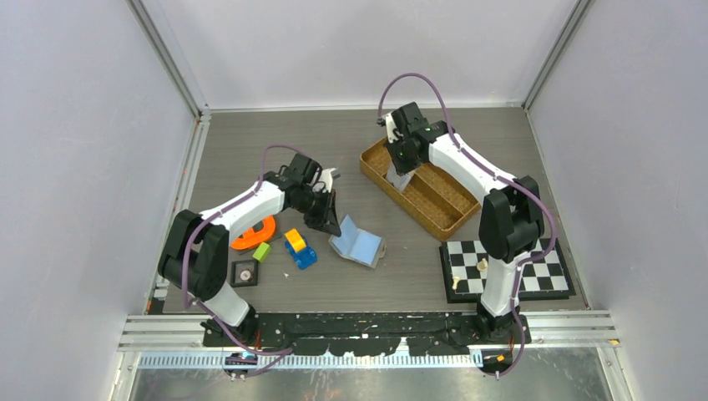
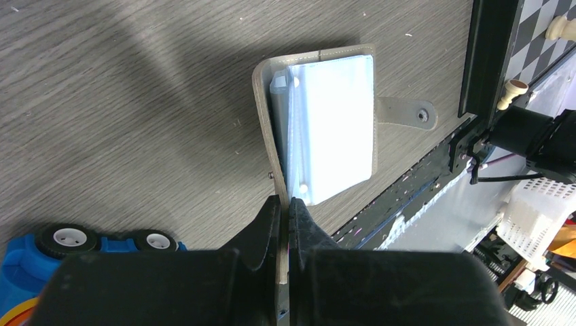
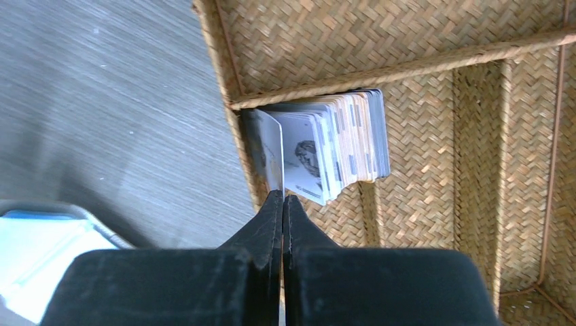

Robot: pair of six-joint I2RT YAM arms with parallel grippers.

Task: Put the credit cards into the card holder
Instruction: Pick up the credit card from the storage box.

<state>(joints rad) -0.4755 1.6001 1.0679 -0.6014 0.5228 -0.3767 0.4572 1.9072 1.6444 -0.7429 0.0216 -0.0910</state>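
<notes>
The card holder [image 1: 359, 244] lies open on the table, grey outside and light blue inside [image 2: 333, 129], with its snap tab [image 2: 407, 114] lying flat. My left gripper [image 1: 327, 219] is shut on the edge of the holder's grey cover [image 2: 268, 129] and holds that flap upright; the fingertips [image 2: 286, 200] pinch it. A stack of credit cards [image 3: 343, 139] leans against a divider by the left long side of the wicker basket [image 1: 434, 205]. My right gripper [image 1: 401, 177] is shut on one card [image 3: 265, 146], held on edge beside the stack, fingertips [image 3: 283, 197] pinching its upper edge.
Left of the holder are a blue and yellow toy car [image 1: 300, 249], a green block [image 1: 261, 251], an orange piece [image 1: 253, 236] and a black tile with a dial [image 1: 245, 272]. A chessboard [image 1: 534, 271] with pieces lies at the right front.
</notes>
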